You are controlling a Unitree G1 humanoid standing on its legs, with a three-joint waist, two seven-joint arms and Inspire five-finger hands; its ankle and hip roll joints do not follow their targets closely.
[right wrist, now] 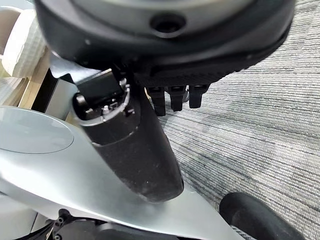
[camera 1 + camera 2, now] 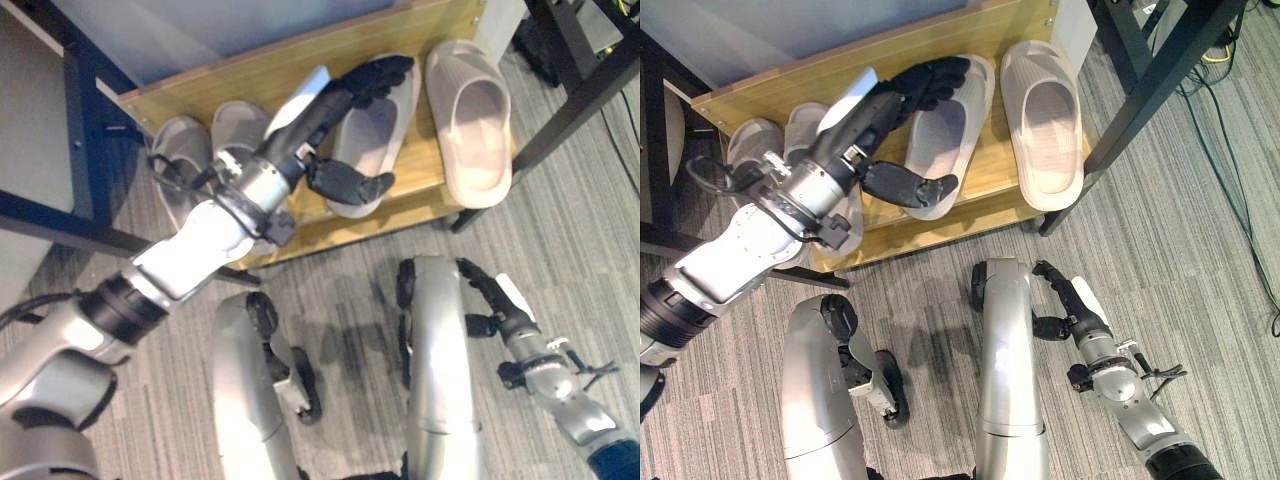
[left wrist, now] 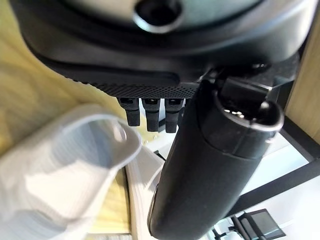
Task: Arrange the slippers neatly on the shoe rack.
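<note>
A low wooden shoe rack (image 2: 300, 70) holds two big beige slippers side by side, the right one (image 2: 475, 120) lying free. My left hand (image 2: 330, 110) lies over the left beige slipper (image 2: 375, 135). Its fingers reach slantwise from the slipper's left edge across the toe. Its thumb (image 2: 350, 183) rests by the heel, and the hand is open. The left wrist view shows this slipper (image 3: 65, 170) pale past the thumb (image 3: 210, 165). Two grey slippers (image 2: 180, 150) (image 2: 238, 125) sit at the rack's left end, partly under my forearm. My right hand (image 2: 500, 295) hangs open and idle low on the right.
A black table leg (image 2: 570, 110) slants down just right of the rack. A dark blue frame (image 2: 85, 130) stands at its left end. Grey striped carpet (image 2: 350, 290) lies in front of the rack. Cables (image 2: 1220, 50) trail on the floor at the far right.
</note>
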